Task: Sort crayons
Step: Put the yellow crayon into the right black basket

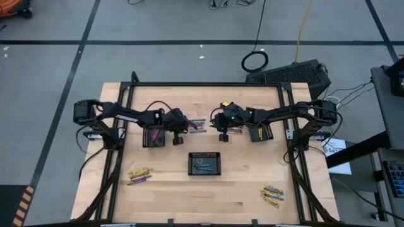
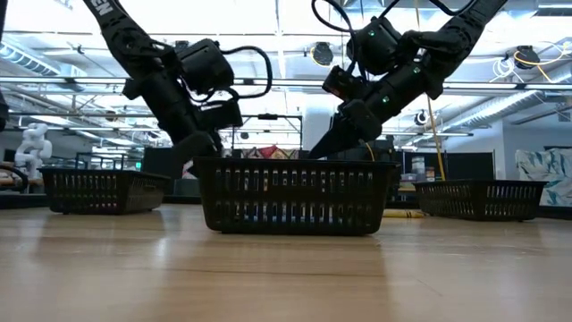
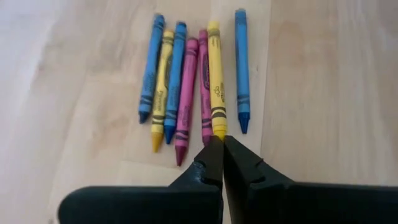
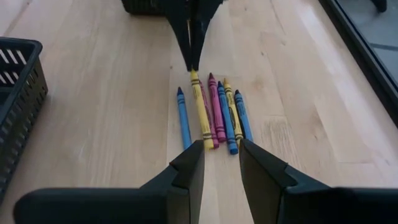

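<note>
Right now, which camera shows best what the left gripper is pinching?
The left wrist view: the left gripper is shut on the tip of the yellow crayon, seen close. The right wrist view shows the same pinch from the opposite side, farther off. The high view shows only tiny crayons; the low view hides them behind a basket.

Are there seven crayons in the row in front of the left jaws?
Yes, the left wrist view shows seven crayons there: three blue, two yellow and two pink lying side by side.
</note>
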{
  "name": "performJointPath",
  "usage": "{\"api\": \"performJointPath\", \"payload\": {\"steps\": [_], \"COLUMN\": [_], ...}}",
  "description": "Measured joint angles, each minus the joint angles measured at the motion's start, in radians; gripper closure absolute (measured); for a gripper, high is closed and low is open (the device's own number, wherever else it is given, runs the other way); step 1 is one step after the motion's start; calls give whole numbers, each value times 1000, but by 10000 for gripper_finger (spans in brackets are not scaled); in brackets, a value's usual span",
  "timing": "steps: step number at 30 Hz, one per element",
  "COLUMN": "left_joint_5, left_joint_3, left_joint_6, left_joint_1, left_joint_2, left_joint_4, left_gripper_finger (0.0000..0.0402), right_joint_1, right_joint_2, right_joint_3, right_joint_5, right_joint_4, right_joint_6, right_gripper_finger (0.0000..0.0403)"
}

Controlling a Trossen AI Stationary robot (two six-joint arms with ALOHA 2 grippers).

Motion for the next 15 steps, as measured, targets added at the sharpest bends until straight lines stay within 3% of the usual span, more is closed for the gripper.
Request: {"api": "performJointPath", "payload": {"steps": [5, 10, 15], "left_joint_5": [-1, 0, 0], "left_joint_3": [0, 0, 0], "left_joint_6": [0, 0, 0], "left_joint_1": [0, 0, 0], "left_joint_2": [-60, -106, -129], "left_joint_4": [-24, -32, -16], "left_gripper_finger": [401, 401, 401], "right_joint_1": [0, 0, 0], "right_joint_2": [-32, -123, -171], "right_joint_3": [0, 1, -25], "right_joint_5": [3, 75, 62], "right_joint_4": [-24, -131, -117], "right_joint_6": [-14, -34, -52], "right_gripper_finger": [316, 316, 316]}}
